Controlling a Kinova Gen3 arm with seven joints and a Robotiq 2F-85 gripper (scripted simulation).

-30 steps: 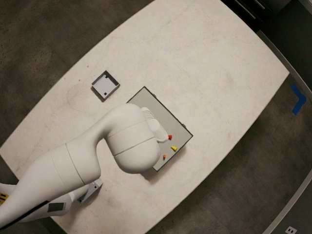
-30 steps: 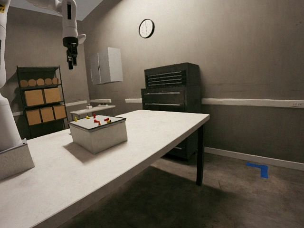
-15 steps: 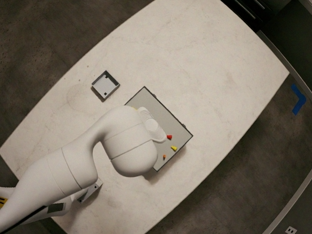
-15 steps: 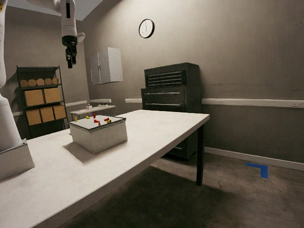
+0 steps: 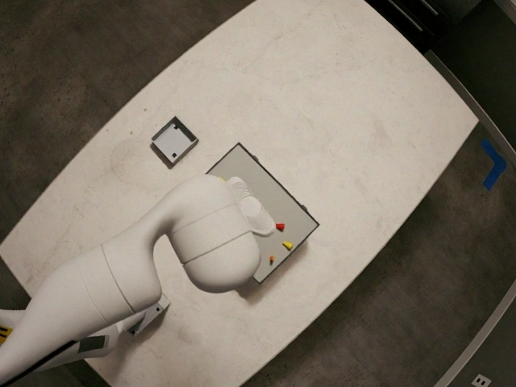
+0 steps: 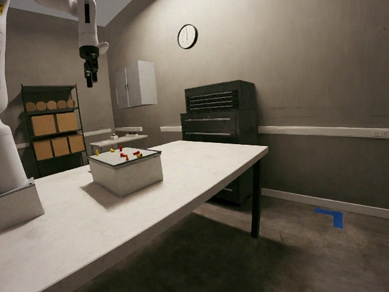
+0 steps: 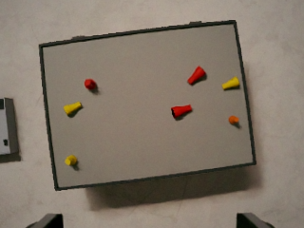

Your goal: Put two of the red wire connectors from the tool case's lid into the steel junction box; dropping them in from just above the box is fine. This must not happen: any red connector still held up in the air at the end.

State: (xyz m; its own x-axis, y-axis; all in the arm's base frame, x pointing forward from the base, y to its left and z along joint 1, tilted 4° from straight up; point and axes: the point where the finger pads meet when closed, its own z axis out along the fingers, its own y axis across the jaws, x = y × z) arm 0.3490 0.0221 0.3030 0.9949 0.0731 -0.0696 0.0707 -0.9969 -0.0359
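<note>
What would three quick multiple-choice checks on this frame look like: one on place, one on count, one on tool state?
1. Where is the open steel junction box relative to the grey tool case lid?
A. On the lid
B. On the white table beside the case
C. On the floor

2. How many red cone-shaped wire connectors lie on the lid?
A. One
B. Three
C. Five

3. What state is the tool in?
A. Open, high above the case, holding nothing
B. Shut on a red connector
C. Resting inside the junction box

Answers:
1. B: the top view shows the box standing on the table, apart from the case.
2. B: the wrist view shows three red ones, plus three yellow and one orange.
3. A: the exterior view shows it hanging well above the case, with nothing between its fingers.
</note>
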